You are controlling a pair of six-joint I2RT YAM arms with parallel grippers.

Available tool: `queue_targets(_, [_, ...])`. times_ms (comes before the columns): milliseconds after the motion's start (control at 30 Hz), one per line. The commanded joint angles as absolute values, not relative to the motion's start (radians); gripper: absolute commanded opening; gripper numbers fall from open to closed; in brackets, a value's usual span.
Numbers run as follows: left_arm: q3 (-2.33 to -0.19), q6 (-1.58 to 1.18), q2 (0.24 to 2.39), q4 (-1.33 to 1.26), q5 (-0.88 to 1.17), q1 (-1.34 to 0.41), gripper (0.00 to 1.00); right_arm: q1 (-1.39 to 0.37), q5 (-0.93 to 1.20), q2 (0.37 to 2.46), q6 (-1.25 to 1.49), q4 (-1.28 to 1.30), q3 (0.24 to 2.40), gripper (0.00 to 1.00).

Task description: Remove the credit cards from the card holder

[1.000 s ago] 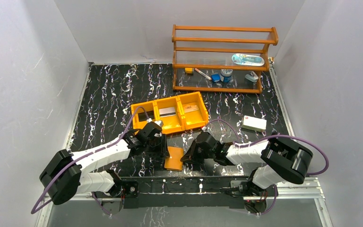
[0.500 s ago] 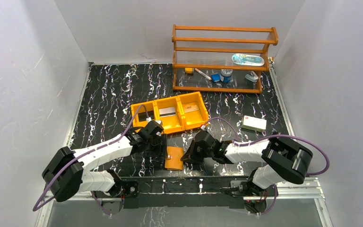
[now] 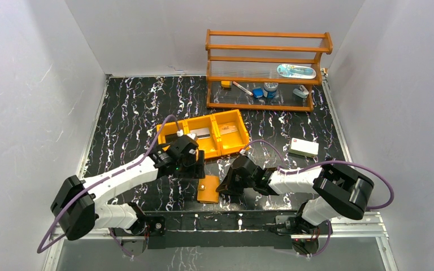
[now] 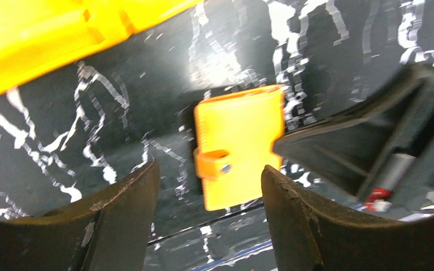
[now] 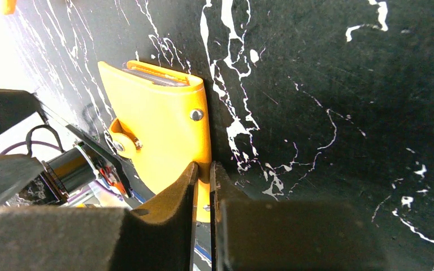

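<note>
The orange-tan card holder (image 3: 208,189) lies folded near the table's front edge, its snap tab (image 4: 213,164) on the outside. Grey edges of credit cards (image 5: 151,75) show at its open end. My right gripper (image 3: 222,188) is shut on the holder's right edge (image 5: 203,169). My left gripper (image 3: 195,170) hangs open above and just behind the holder (image 4: 240,144), apart from it, with nothing between its fingers (image 4: 125,210). More credit cards lie in the orange tray: a dark one (image 3: 174,138), a grey one (image 3: 199,133) and a tan one (image 3: 229,129).
The orange three-compartment tray (image 3: 201,119) stands just behind my left gripper. A white box with a red mark (image 3: 304,147) lies at the right. A wooden shelf (image 3: 267,69) with small items stands at the back right. White walls close in both sides.
My left gripper has opened, let go of the card holder's left edge and drawn back toward the tray. The right gripper has kept its hold without moving.
</note>
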State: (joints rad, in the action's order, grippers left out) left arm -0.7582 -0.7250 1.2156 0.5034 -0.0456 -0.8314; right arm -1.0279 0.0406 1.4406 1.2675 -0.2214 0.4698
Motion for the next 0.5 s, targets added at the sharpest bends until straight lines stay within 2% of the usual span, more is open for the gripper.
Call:
queue_targets(0, [-0.877, -0.678, 1.305, 0.497, -0.012, -0.869, 0.65, -1.021, -0.049, 1.453, 1.235, -0.13, 0.482, 0.16])
queue_targets(233, [-0.994, -0.688, 1.538, 0.638, -0.122, -0.973, 0.65, -1.019, -0.061, 1.44, 1.244, -0.132, 0.471, 0.16])
queue_targets(467, [-1.025, -0.704, 1.588, 0.748, -0.184, -0.99, 0.55, -1.016, -0.069, 1.434, 1.252, -0.129, 0.462, 0.16])
